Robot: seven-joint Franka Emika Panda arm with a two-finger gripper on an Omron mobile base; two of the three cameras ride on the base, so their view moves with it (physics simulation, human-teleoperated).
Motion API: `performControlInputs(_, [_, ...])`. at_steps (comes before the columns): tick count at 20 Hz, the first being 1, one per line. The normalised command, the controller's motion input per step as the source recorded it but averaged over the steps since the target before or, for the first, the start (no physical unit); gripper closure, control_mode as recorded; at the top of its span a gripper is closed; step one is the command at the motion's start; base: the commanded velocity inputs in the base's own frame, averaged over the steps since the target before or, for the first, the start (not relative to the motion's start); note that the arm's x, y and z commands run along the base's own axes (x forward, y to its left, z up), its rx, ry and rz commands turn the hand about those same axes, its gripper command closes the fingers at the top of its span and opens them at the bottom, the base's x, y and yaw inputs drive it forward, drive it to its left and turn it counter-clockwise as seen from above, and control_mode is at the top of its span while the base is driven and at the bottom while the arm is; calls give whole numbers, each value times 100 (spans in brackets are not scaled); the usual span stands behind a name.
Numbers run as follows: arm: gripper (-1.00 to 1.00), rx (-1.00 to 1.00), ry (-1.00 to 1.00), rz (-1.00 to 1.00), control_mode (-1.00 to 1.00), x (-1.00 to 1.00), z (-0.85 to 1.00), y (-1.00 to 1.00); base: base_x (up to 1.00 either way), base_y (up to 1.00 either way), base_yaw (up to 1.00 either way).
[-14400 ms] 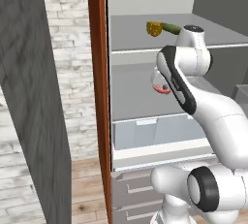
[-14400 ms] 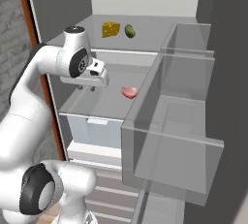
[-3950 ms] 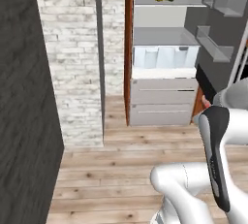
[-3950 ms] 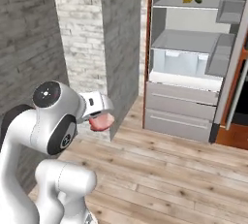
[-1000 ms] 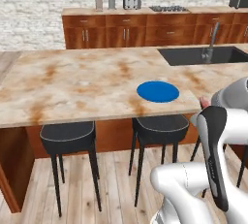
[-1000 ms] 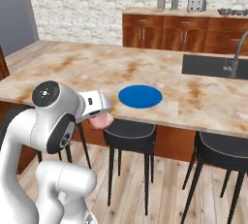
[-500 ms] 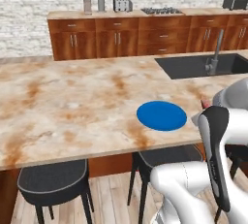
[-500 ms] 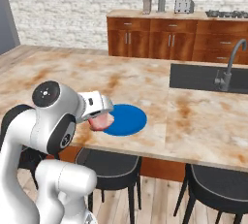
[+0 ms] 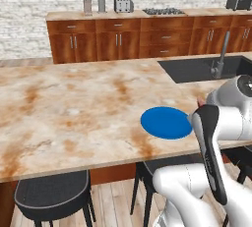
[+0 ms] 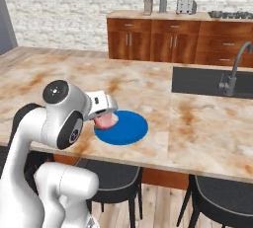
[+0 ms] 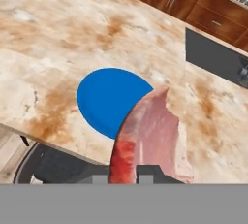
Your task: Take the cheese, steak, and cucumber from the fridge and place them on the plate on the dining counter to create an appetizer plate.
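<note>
The gripper (image 10: 105,117) is closed on the steak (image 11: 150,136) and holds it above the near edge of the plate (image 10: 123,127). The plate lies flat on the dining counter (image 9: 74,103), close to its front edge, with nothing on its blue surface. In the hand view the steak hangs from the fingers and covers part of the plate (image 11: 109,99). The sink (image 10: 207,81) is to the right, apart from the plate.
</note>
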Motion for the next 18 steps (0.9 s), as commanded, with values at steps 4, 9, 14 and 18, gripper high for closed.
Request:
performControlInputs(4, [100, 0, 9, -1, -100, 72, -47, 3, 0, 0, 0])
performControlInputs(9, [100, 0, 13, -4, -100, 70, -53, 0, 0, 0, 0])
performControlInputs(14, [100, 0, 2, -1, -100, 56, -44, -11, 0, 0, 0])
performControlInputs(18, [100, 0, 0, 0, -100, 56, -48, -17, 0, 0, 0])
